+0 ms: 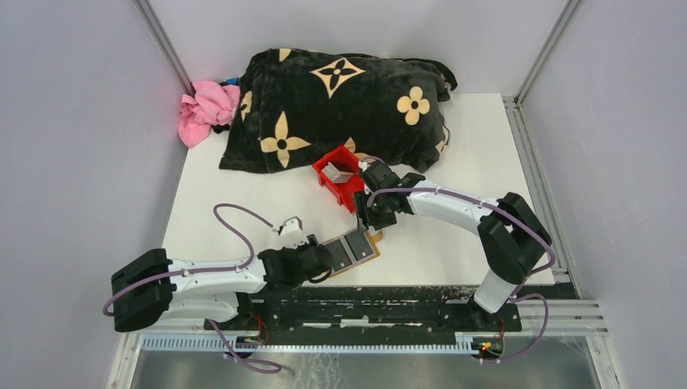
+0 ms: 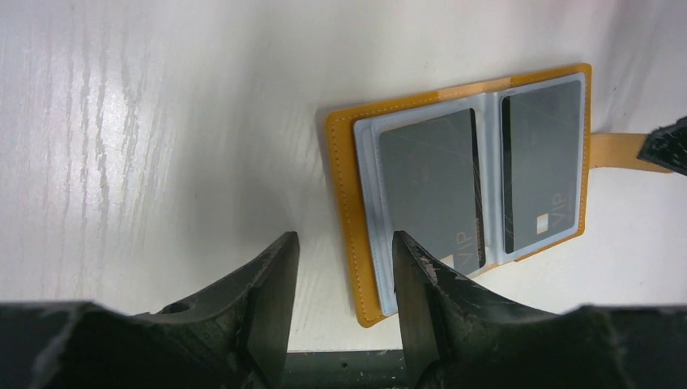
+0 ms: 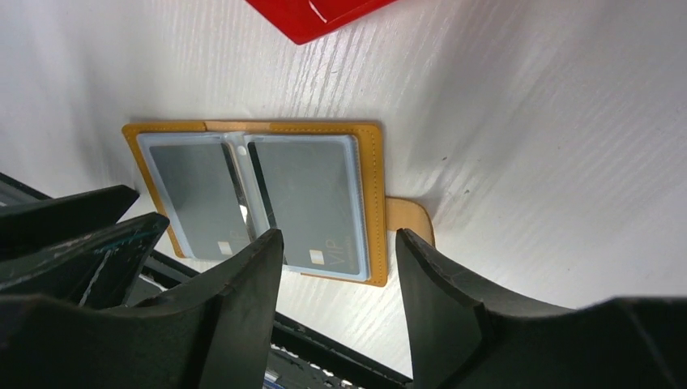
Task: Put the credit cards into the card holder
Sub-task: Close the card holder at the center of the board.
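From above, the open card holder [image 1: 354, 250] lies between the left gripper [image 1: 322, 258] and right gripper [image 1: 374, 220], with a red bin [image 1: 339, 180] beyond. Left wrist: jaws apart and empty, holder just ahead, credit cards [image 2: 433, 190] seemingly pocketed. Right wrist: jaws apart above the holder's strap edge.

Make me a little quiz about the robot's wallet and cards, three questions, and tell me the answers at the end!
1. True or false: the card holder lies open, not folded shut.
2. How many grey cards show in its clear pockets? A one, B two, C four.
3. Fill the gap: the bin on the far side of the holder is coloured ____.

Key: 1 true; 2 B; 3 red.
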